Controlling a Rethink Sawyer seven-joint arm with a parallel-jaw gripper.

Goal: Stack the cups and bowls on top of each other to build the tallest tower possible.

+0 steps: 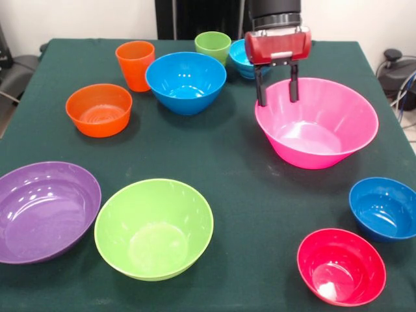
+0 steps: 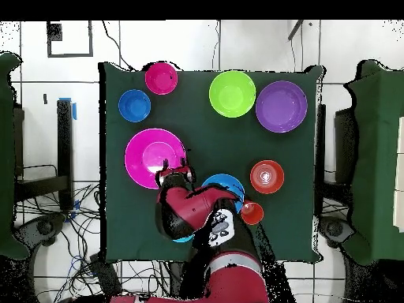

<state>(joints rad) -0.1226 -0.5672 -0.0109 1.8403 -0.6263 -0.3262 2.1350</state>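
Observation:
My gripper (image 1: 277, 94) is open and empty, its two black fingers hanging over the far rim of the huge pink bowl (image 1: 325, 130). In the overhead view the gripper (image 2: 175, 167) is at the pink bowl's (image 2: 146, 158) edge nearest the robot. The orange cup (image 1: 135, 64) and the light green cup (image 1: 212, 45) stand upright at the far side. The large blue bowl (image 1: 186, 81) sits between them. A small blue bowl (image 1: 238, 57) is partly hidden behind the gripper. The orange bowl (image 1: 99, 109) is left of the large blue bowl. All stand apart, none stacked.
Along the near edge stand the purple bowl (image 1: 45, 211), the lime green bowl (image 1: 154, 227), the small red bowl (image 1: 341, 265) and a second small blue bowl (image 1: 385, 208). The green cloth table (image 1: 227, 169) has open room in its middle.

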